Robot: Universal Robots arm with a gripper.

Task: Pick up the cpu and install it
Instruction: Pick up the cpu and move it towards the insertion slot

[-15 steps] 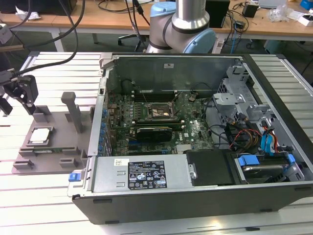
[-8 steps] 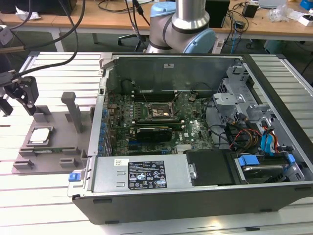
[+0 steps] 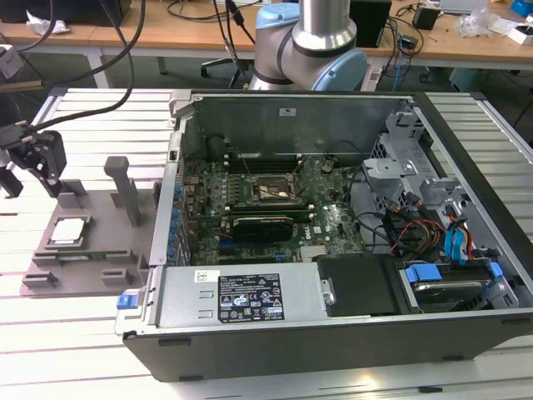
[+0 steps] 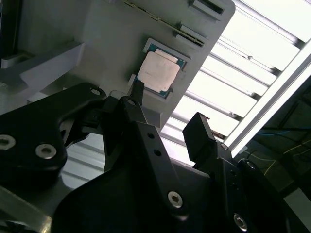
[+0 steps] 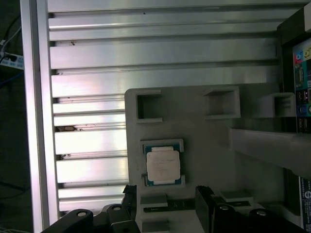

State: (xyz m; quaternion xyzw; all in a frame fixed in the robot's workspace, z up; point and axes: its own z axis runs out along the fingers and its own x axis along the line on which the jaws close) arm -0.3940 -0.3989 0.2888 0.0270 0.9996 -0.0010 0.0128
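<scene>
First wrist view: black two-finger claw [image 5: 166,191] hangs released and empty near the silvery square cpu [image 5: 164,165], seated in the grey plastic tray [image 5: 209,145]. Step: approach. Grasping likely requires centring over it.

Robot arm [image 3: 312,37] cut off at exterior view's left edge, tool [image 5: 166,190] mostly cropped in first wrist view

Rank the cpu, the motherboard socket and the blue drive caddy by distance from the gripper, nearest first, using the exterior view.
1. cpu, on the grey tray by the gripper, exterior view's left.
2. motherboard socket, inside the computer case, middle.
3. blue drive caddy, exterior view's right.
</scene>
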